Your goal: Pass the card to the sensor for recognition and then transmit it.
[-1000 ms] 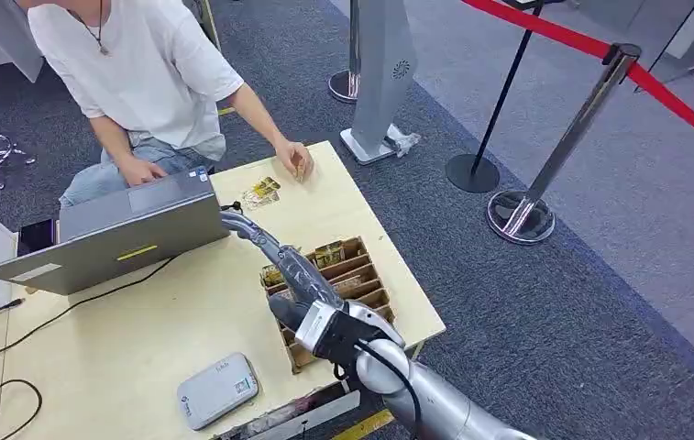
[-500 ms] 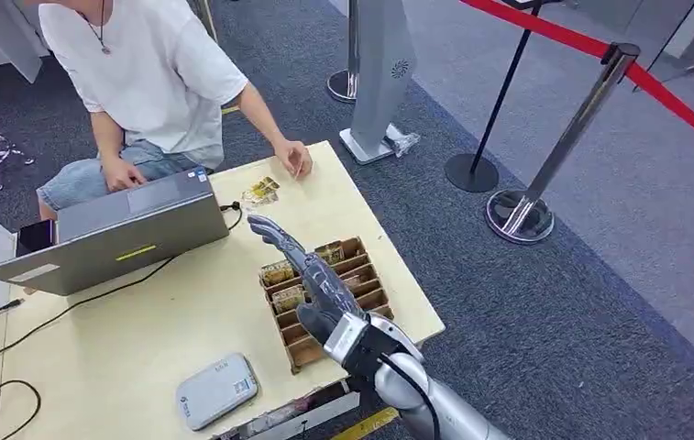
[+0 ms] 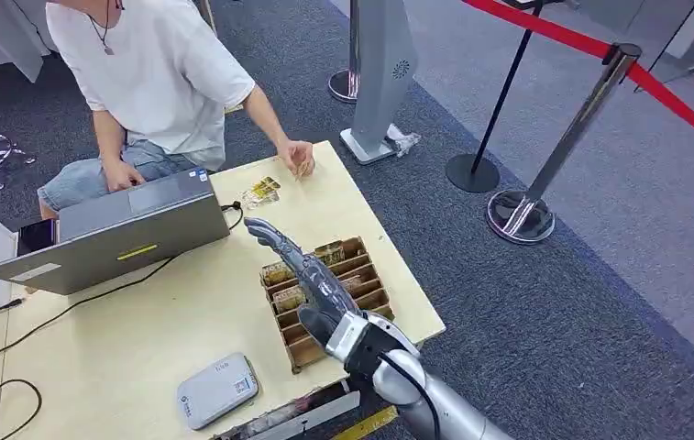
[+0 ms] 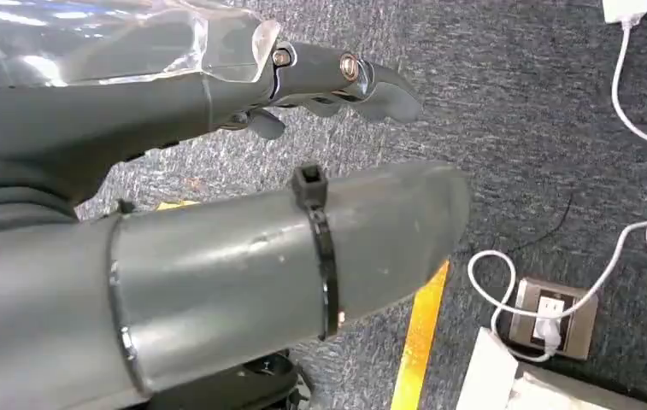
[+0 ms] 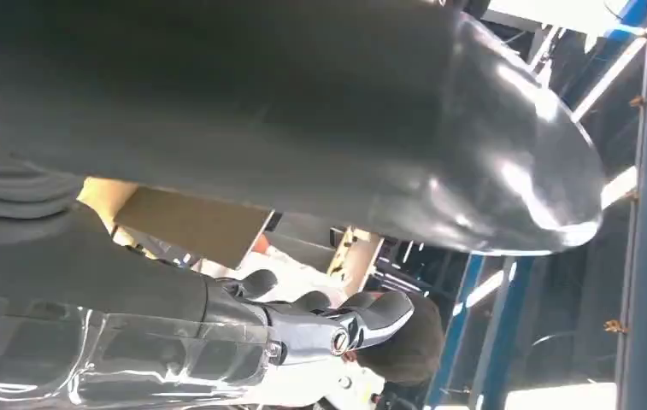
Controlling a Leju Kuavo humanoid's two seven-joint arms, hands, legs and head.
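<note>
Grey carpet surrounds the wooden table (image 3: 141,330). Right hand (image 3: 302,270) stretches flat, fingers extended and empty, above the card tray (image 3: 361,270) at centre frame; cards (image 3: 261,192) lie beside the person's hand (image 3: 298,158). Left hand (image 4: 243,85) hangs empty, fingers loosely extended.

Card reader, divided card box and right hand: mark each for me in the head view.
card reader (image 3: 218,390), head view, middle of its grey top.
divided card box (image 3: 364,271), head view, cardboard dividers near its right wall.
right hand (image 3: 302,269), head view, back of the extended hand.
</note>
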